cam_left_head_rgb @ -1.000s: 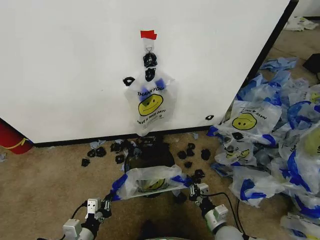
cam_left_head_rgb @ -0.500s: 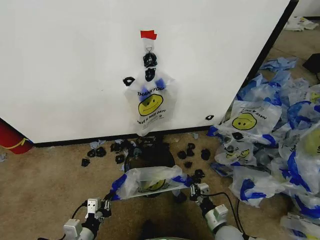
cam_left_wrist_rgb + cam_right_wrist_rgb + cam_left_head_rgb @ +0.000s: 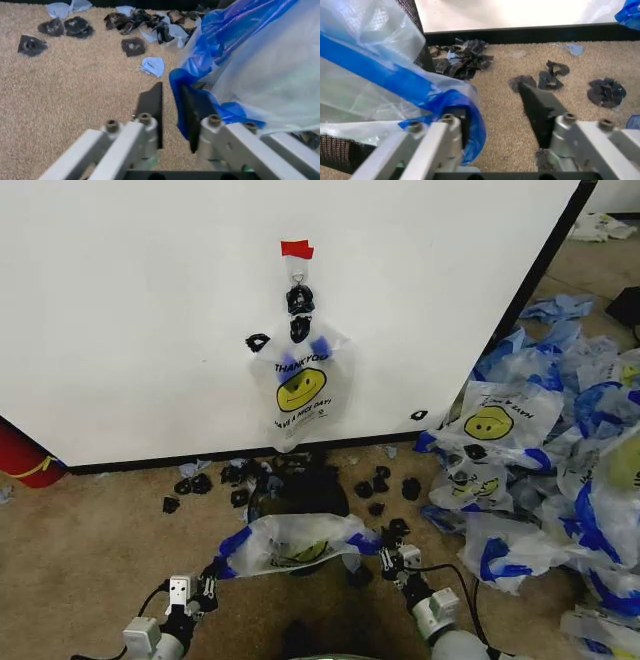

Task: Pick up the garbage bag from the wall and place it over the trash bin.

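A garbage bag [image 3: 290, 542] with blue edges is stretched between my two grippers, low over the near side of the black mesh trash bin [image 3: 310, 485]. My left gripper [image 3: 207, 585] is at the bag's left end. Its fingers [image 3: 152, 108] stand a narrow gap apart, and the blue rim [image 3: 179, 93] lies against one finger. At the bag's right end is my right gripper [image 3: 392, 560], partly open [image 3: 492, 99], with a blue handle [image 3: 470, 112] draped round one finger. Another identical bag [image 3: 300, 390] hangs from the hook on the white wall [image 3: 150, 310] under red tape [image 3: 296, 249].
A big heap of identical bags [image 3: 540, 470] covers the floor on the right. Black scraps [image 3: 380, 485] lie on the carpet round the bin and along the wall's base. A red object [image 3: 20, 455] sits at the far left by the wall.
Both grippers have moved slightly apart. The hanging bag has not moved.
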`<state>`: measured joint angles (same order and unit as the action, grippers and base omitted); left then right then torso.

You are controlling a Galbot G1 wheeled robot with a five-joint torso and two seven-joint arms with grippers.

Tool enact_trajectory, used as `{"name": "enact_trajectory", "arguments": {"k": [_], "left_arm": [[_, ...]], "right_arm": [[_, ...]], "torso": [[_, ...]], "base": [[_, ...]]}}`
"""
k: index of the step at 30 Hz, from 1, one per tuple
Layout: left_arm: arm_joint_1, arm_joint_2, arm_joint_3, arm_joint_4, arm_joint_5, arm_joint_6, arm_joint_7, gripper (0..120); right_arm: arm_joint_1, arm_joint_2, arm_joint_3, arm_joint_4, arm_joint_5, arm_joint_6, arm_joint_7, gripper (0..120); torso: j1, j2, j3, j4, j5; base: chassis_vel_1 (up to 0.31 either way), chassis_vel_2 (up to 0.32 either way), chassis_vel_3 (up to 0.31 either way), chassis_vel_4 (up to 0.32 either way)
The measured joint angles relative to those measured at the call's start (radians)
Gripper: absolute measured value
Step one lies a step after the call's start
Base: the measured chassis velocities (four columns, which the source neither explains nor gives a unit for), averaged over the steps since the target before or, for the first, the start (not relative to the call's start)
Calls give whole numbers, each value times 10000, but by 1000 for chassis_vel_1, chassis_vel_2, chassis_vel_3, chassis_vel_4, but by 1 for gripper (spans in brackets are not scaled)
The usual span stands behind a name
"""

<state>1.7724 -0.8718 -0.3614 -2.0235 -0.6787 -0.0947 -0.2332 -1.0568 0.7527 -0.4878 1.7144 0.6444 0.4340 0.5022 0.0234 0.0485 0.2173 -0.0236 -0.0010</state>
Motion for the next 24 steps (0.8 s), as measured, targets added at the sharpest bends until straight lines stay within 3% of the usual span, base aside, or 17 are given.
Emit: {"name": "enact_trajectory", "arguments": {"k": [4, 10, 12, 18, 24], "left_arm": [[26, -19, -4, -14, 2, -13, 7, 31], [104, -21, -68, -126, 5, -41, 31, 59], [123, -19, -87, -160, 4, -41, 32, 63], [347, -26, -182, -394, 62, -41, 60, 89], [525, -63, -289, -527, 161, -109, 85, 91]], "right_arm": [[-16, -1, 0, 0, -12, 13, -19, 46], [-57, -15, 20, 58, -45, 45, -47, 72], [-78, -31, 29, 101, -49, 54, -55, 73], [-325, -177, 62, 536, -141, 91, -129, 72], [-511, -241, 109, 729, -298, 105, -132, 71]], "torso": [[0, 0, 0, 0, 1], [0, 0, 0, 0, 0], [0, 0, 0, 0, 0], [0, 0, 0, 0, 0], [0, 0, 0, 0, 0]], "base": [[0, 0, 0, 0], [0, 0, 0, 0], [0, 0, 0, 0], [0, 0, 0, 0], [0, 0, 0, 0]]}}
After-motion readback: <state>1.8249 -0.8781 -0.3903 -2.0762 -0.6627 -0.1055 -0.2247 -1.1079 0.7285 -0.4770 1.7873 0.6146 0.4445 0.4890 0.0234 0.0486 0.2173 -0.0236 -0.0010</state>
